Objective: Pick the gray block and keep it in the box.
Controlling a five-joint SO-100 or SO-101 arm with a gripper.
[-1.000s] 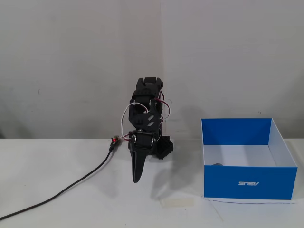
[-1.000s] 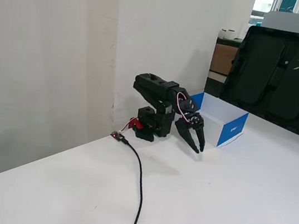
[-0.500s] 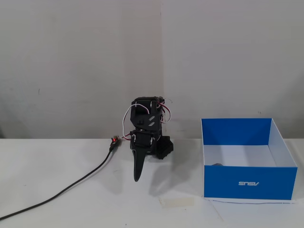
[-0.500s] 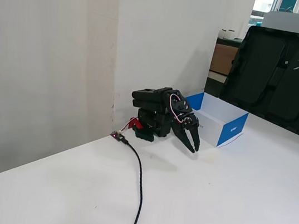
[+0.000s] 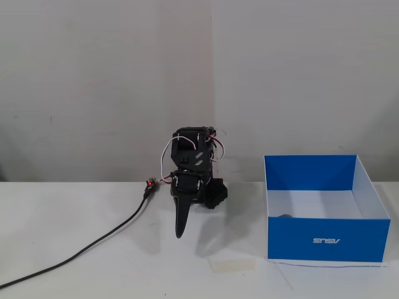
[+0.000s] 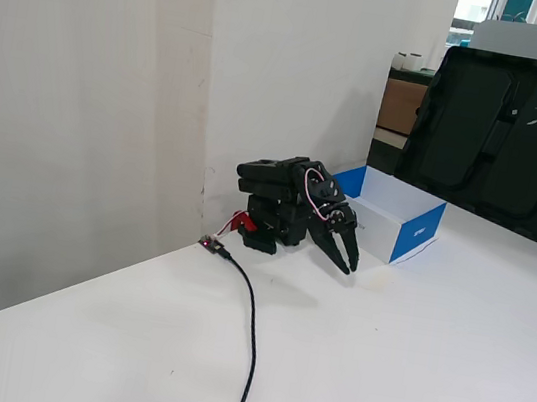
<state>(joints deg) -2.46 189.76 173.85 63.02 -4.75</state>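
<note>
From my end, the arm [image 5: 192,168] sat folded low over its base, gripper [image 5: 180,233] pointing down at the table [image 5: 93,261] with the tips just above the surface. In the side fixed view the gripper [image 6: 349,267] had its two fingers slightly apart, nothing between them. From the front they lined up as one dark blade, so I couldn't read the gap there.

The gray block [image 5: 284,216] was in the box [image 5: 328,241], only a small dark sliver showing above the front wall, near the front left corner of the white interior in that view. I couldn't see it in the side view; the box [image 6: 415,233] wall hid it.

Block was well apart from the gripper: gripper left of the box in the front view, bare table between them. A black cable [image 5: 93,246] ran from the base off to the lower left, and a strip of tape [image 5: 232,265] lay on the table between gripper and box.
</note>
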